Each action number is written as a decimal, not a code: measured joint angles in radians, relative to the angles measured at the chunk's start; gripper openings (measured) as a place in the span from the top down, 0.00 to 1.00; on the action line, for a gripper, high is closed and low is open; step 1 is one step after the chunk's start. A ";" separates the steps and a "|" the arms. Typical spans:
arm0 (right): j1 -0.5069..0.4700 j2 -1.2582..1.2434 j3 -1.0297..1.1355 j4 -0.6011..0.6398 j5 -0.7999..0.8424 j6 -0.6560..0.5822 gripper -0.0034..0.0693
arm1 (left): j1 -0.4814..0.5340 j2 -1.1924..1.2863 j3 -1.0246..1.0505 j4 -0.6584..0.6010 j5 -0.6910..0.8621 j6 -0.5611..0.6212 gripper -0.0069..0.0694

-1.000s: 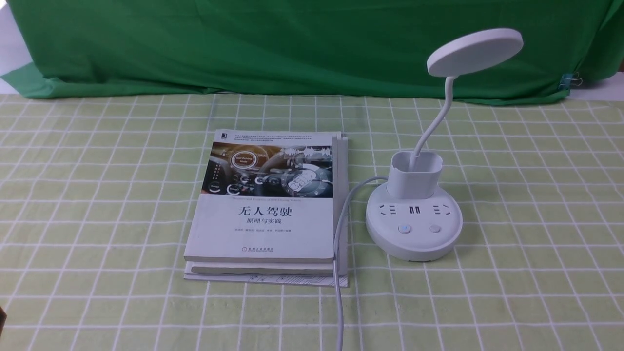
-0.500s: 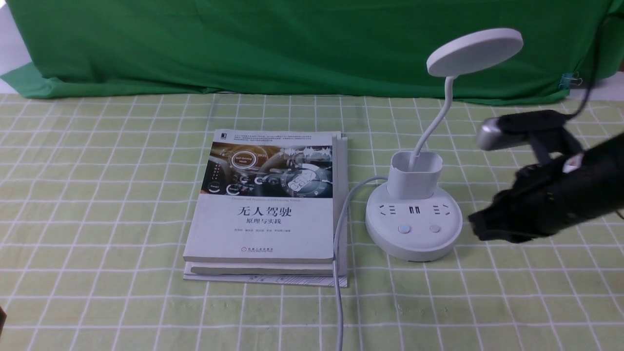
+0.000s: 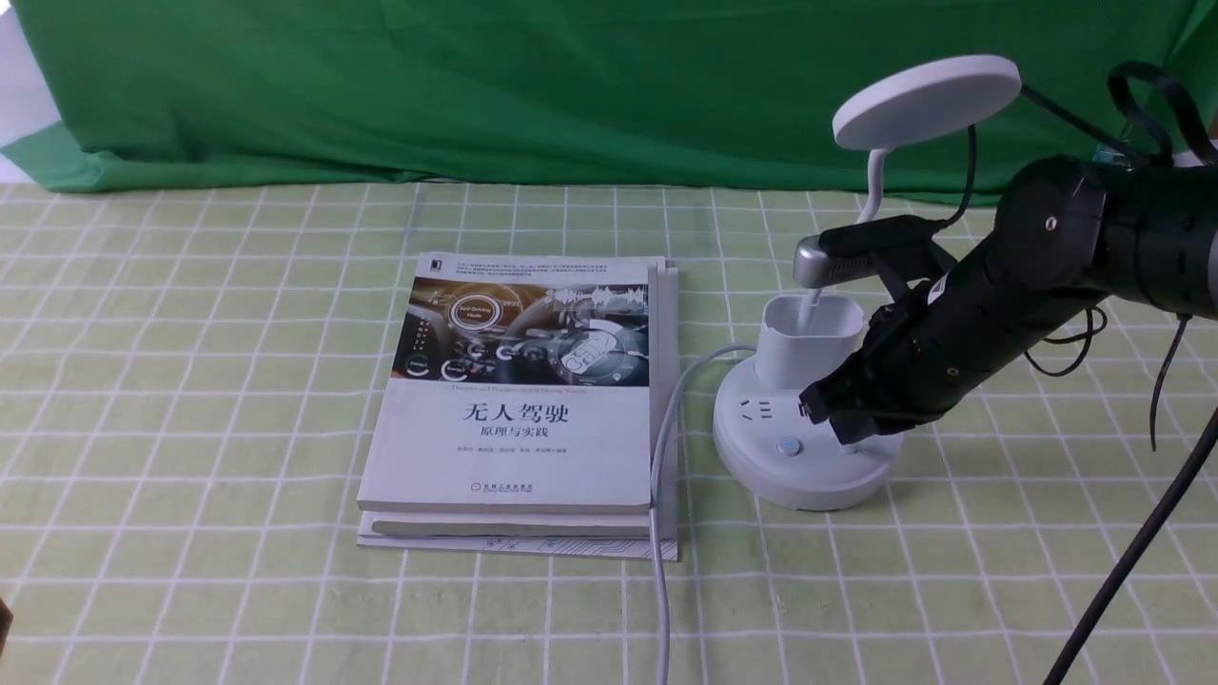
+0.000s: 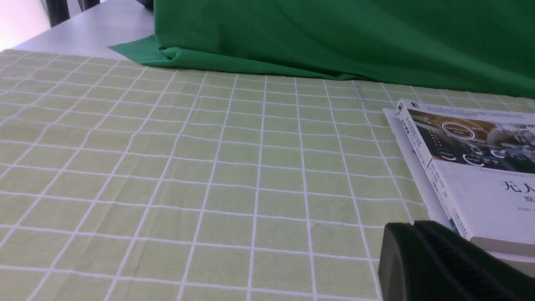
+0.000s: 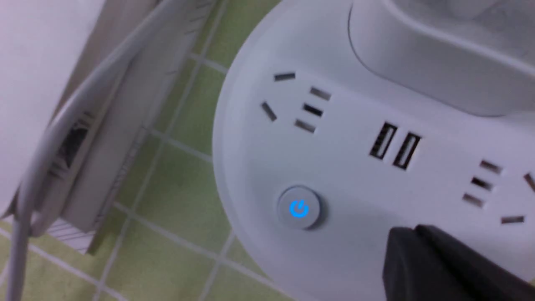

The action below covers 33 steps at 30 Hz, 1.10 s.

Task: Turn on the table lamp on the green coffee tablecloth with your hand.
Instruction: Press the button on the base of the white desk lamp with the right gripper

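The white table lamp stands on the green coffee tablecloth, its round base right of centre and its disc head raised on a thin neck. The head shows no light. My right hand reaches in from the right. Its gripper is shut, with the tips down on the base where the right button lies hidden. In the right wrist view the shut tips rest on the base, beside the left button, which glows blue. My left gripper is shut and empty, low over the cloth.
A stack of books lies left of the lamp, and the lamp's white cord runs along its right edge toward me. A cup holder rises from the base. A dark green backdrop cloth hangs behind.
My right arm came in from the right edge and swept left and down. Its shut tips now sit on the lamp base over the right button.
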 joint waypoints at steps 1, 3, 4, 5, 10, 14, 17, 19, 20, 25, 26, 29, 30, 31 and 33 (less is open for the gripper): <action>0.000 0.004 0.000 -0.005 0.002 0.001 0.91 | 0.000 0.000 0.000 0.000 0.000 0.000 0.91; -0.001 0.009 -0.001 -0.011 0.002 0.001 0.91 | 0.000 0.000 0.000 0.000 0.000 0.000 0.91; -0.001 0.010 -0.001 -0.011 0.002 0.001 0.91 | 0.000 0.000 0.000 0.000 0.000 0.000 0.91; -0.002 0.010 -0.001 -0.014 0.002 0.002 0.91 | 0.000 0.000 0.000 0.000 0.000 0.000 0.91; -0.002 0.011 -0.001 -0.014 -0.007 0.007 0.91 | 0.000 0.000 0.000 0.000 0.000 0.000 0.91; -0.003 0.027 -0.008 -0.014 -0.011 0.012 0.91 | 0.000 0.000 0.000 0.000 0.000 0.000 0.91; -0.004 0.039 -0.013 -0.014 -0.007 0.012 0.91 | 0.000 0.000 0.000 0.000 0.000 0.000 0.91; -0.005 0.046 -0.017 -0.012 -0.011 0.012 0.91 | 0.000 0.000 0.000 0.000 0.000 0.000 0.91; -0.005 0.048 -0.019 -0.009 -0.017 0.012 0.91 | 0.000 0.000 0.000 0.000 0.000 0.000 0.91; -0.005 0.039 -0.018 -0.007 -0.026 0.014 0.91 | 0.000 0.000 0.000 0.000 0.000 0.000 0.91; -0.005 0.034 -0.014 -0.007 -0.029 0.014 0.91 | 0.000 0.000 0.000 0.000 0.000 0.000 0.91; -0.005 0.017 -0.007 -0.012 -0.020 0.014 0.91 | 0.000 0.000 0.000 0.000 0.000 0.000 0.91; -0.005 0.002 -0.006 -0.014 -0.009 0.015 0.91 | 0.000 0.000 0.000 0.000 0.000 0.000 0.91; -0.005 0.000 -0.006 -0.014 -0.007 0.015 0.91 | 0.000 0.000 0.000 0.000 0.000 0.000 0.91; -0.005 -0.025 -0.006 -0.014 0.008 0.015 0.91 | 0.000 0.000 0.000 0.000 0.000 0.000 0.91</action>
